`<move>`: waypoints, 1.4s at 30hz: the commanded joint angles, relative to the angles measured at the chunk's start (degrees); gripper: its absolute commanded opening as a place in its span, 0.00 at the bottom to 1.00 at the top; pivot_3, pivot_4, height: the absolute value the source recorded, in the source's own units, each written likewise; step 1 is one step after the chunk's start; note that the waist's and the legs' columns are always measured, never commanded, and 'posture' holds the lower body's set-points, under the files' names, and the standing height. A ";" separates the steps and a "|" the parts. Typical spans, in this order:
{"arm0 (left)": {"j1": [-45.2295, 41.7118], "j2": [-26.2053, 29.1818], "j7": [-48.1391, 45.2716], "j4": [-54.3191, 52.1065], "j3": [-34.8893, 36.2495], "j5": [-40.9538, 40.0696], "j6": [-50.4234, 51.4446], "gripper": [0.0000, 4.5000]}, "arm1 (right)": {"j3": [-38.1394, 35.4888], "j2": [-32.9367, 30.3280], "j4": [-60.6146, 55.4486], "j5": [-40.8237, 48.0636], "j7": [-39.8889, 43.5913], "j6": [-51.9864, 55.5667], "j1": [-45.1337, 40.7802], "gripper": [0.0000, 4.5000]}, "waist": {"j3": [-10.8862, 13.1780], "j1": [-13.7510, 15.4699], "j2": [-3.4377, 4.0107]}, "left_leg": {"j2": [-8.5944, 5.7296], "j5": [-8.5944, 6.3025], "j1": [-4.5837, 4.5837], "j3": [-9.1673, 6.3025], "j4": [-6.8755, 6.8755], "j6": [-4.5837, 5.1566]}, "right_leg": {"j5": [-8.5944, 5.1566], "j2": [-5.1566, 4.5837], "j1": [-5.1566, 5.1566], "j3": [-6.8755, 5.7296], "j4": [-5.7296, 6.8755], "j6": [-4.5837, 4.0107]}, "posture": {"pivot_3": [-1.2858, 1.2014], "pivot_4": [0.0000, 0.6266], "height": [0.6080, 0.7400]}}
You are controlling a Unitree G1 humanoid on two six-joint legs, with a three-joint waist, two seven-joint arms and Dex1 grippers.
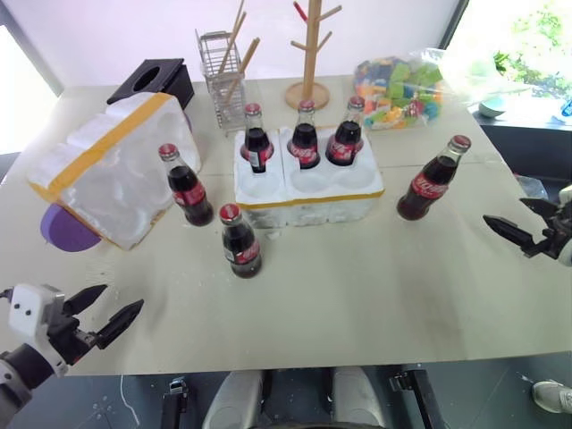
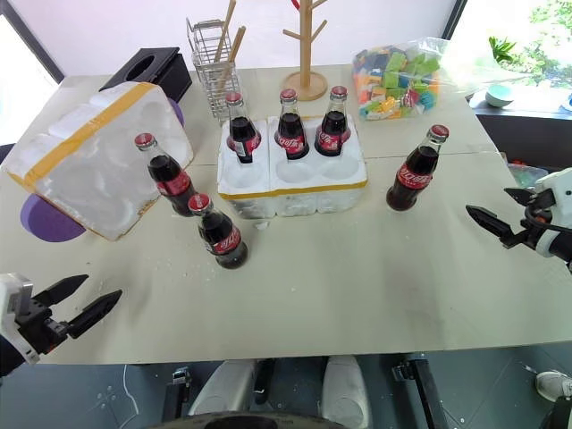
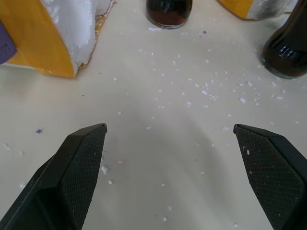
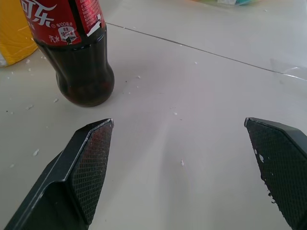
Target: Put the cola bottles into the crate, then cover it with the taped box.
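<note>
The white foam crate [image 1: 308,213] sits mid-table with three cola bottles [image 1: 305,136] upright in its back wells; the front wells are empty. Three more bottles stand loose on the table: one left of the crate [image 1: 188,186], one in front of it [image 1: 239,241], one to its right [image 1: 433,179]. The taped box [image 1: 112,165] lies tilted at the left. My left gripper [image 1: 123,297] hovers open at the near left edge, empty. Open and empty too, my right gripper [image 1: 505,211] is just right of the right-hand bottle [image 4: 76,52].
A purple disc [image 1: 64,231] lies partly under the taped box. Along the back stand a black box [image 1: 154,80], a wire rack [image 1: 221,76], a wooden peg tree [image 1: 308,54] and a bag of coloured blocks [image 1: 398,89]. Foam crumbs dot the table [image 3: 158,143].
</note>
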 commanded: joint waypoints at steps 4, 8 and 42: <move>-1.22 0.08 0.57 -0.59 1.02 -0.17 0.29 0.99 | -1.33 -0.33 -1.38 0.55 -0.30 -0.85 -0.25 1.00 | 0.00 0.01 0.01 | -0.01 0.00 0.00 0.03 0.00 0.00 | 0.01 0.01 0.00 0.03 0.00 0.00 | 0.52 0.24 1.00; -2.12 -0.02 0.72 -0.30 0.85 -0.05 0.82 0.99 | -1.59 -0.34 -1.78 0.64 -0.35 -0.75 0.17 1.00 | 0.00 0.01 0.01 | -0.01 0.01 0.02 0.03 0.04 0.01 | 0.02 0.01 0.00 0.03 0.05 0.02 | 0.52 0.24 1.00; -37.27 5.50 -0.42 12.58 -12.74 1.66 3.17 0.99 | -26.55 -8.90 -42.97 37.60 12.91 39.12 13.88 1.00 | -0.07 0.17 -0.02 | 0.14 0.03 0.29 0.66 0.24 0.03 | 0.12 0.10 -0.06 0.48 0.69 0.24 | 0.52 0.24 1.00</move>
